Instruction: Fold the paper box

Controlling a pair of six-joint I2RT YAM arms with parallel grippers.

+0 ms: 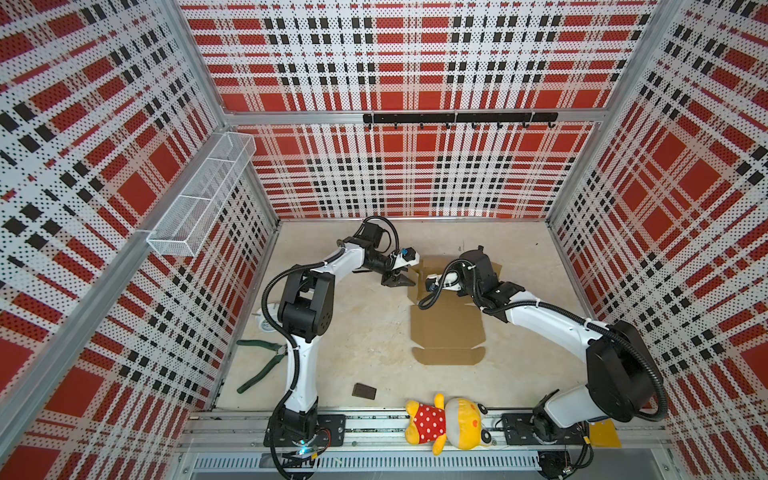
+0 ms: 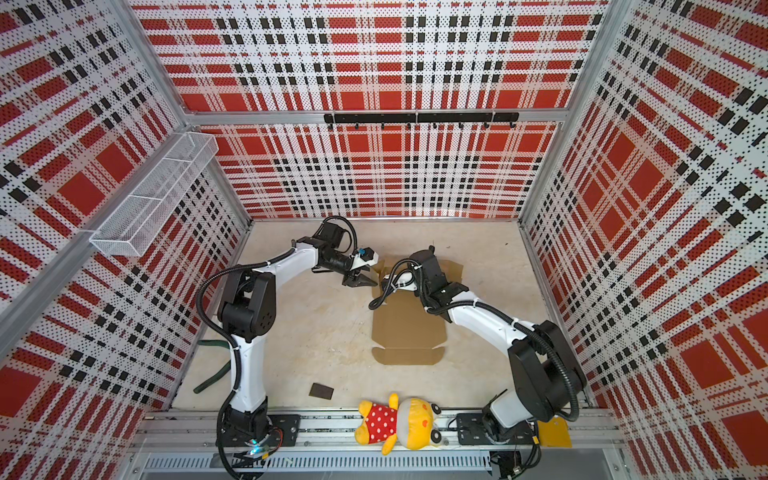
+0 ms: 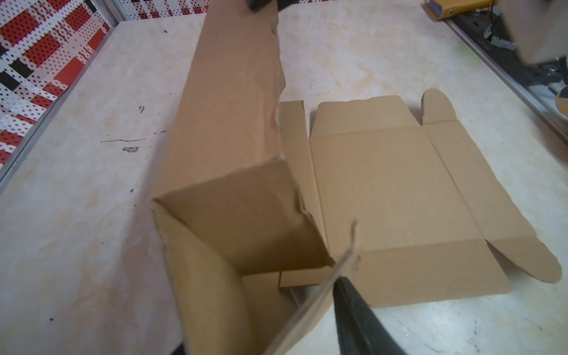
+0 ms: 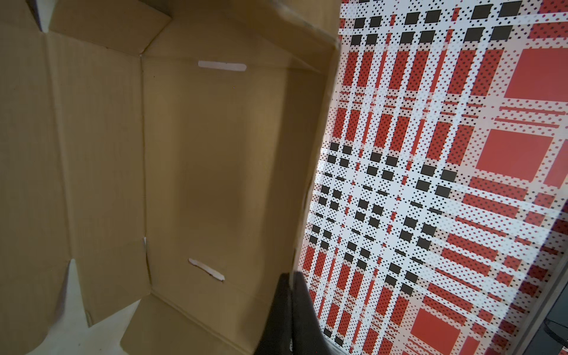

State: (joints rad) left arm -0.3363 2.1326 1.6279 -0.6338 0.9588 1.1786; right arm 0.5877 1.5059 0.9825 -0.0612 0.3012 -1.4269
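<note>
Right pincer pinches tight on a raised wall of the paper box, which lies half-flat mid-surface, probably bracing it while the left pincer, jaws half-spread, straddles a corner flap.

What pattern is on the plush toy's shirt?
Red with white polka dots. The plush toy shows best in a top view, near the front edge.

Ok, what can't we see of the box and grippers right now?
- Right gripper: hidden under the right arm in both top views.
- Left gripper: left wrist view shows one finger; a box flap hides the other, grip unclear.
- Box's far end: covered by the same arm in both top views.
</note>
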